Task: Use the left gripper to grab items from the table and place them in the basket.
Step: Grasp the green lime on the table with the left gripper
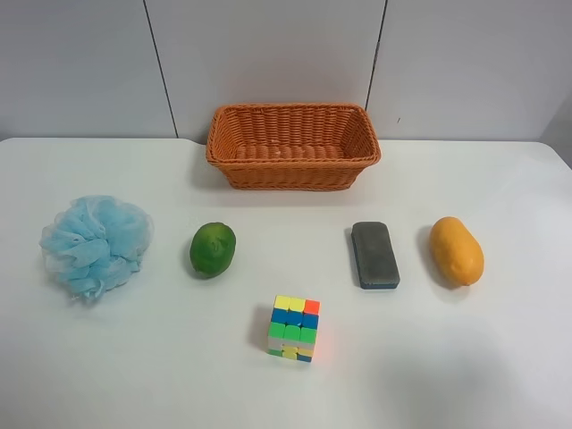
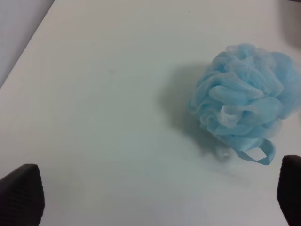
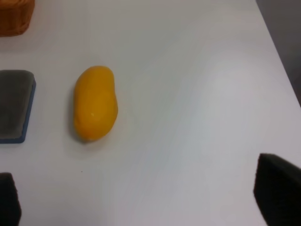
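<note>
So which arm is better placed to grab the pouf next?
Left. The left gripper hangs open close to the pouf; the right gripper, also open, faces the mango at the other end of the table.

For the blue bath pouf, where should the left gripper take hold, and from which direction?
Probably best from straight above, closing across the middle of the pouf. It is a soft, roughly round mesh ball lying free on the table, so it should squash into the open left gripper. Its thin ribbon loop lies flat and looks harder to catch.
</note>
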### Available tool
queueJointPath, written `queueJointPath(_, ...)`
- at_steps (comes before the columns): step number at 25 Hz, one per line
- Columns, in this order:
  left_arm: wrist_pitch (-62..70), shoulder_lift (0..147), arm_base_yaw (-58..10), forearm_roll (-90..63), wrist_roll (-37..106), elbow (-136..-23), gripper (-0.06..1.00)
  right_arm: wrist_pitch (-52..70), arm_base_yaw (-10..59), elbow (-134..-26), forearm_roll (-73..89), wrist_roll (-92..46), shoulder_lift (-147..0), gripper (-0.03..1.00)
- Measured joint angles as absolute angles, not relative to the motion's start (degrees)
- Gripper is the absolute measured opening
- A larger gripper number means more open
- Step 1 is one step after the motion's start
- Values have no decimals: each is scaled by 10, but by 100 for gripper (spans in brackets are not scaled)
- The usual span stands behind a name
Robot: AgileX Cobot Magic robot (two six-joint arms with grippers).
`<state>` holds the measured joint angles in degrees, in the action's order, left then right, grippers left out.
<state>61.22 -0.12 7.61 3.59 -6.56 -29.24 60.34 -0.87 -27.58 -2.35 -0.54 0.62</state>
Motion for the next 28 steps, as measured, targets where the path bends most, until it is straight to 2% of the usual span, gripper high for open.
queueJointPath(20, 612, 2, 76, 35, -65, -293, 99, 603, -9, -276, -24, -5, 6, 99)
queueJointPath(23, 614, 43, 76, 35, -55, -326, 99, 603, -9, -276, -24, -5, 6, 99)
queueJointPath(28, 614, 201, 76, 34, -18, -437, 99, 603, -9, -276, -24, -5, 6, 99)
